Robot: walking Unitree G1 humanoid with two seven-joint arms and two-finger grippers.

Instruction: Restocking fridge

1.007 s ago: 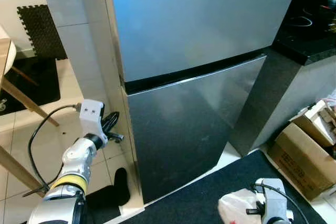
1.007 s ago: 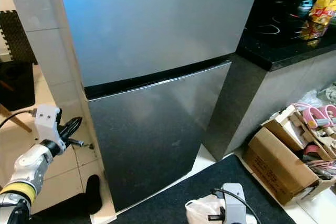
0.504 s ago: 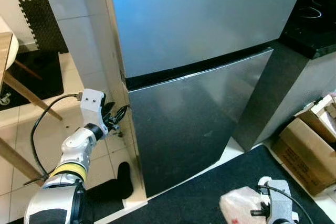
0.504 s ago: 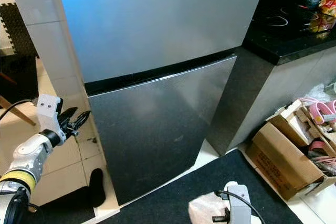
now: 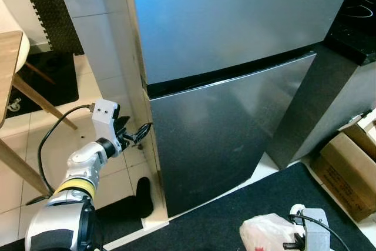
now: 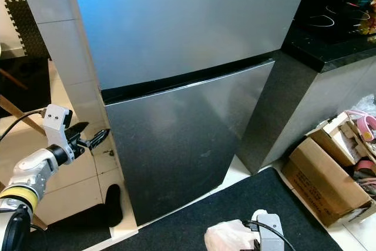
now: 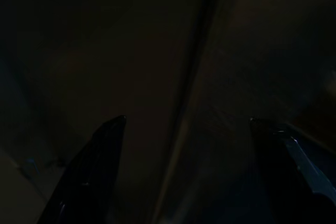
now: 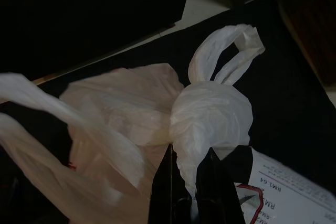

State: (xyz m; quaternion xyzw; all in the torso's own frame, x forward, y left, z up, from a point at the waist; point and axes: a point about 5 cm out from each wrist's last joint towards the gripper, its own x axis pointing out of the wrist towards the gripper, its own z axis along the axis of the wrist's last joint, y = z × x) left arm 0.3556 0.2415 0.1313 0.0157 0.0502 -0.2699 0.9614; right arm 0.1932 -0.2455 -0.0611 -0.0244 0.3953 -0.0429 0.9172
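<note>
Left gripper: fingers spread, at the fridge's left door edge.
Right gripper: near right, clamped on plastic bag.
Risk: fingers may slip off the seam; door stays shut.

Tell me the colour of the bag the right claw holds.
White, a thin crumpled plastic bag; clearest in the right wrist view.

Pale tiled floor is occupying the left and lower left of the frame. A black mat is lying on it at the upper left, with a dark interlocking foam tile standing just behind. Wooden table legs are resting on the tiles. A dark rug is covering the floor along the bottom. A grey fridge is standing at centre. Cardboard boxes are sitting at the lower right.
</note>
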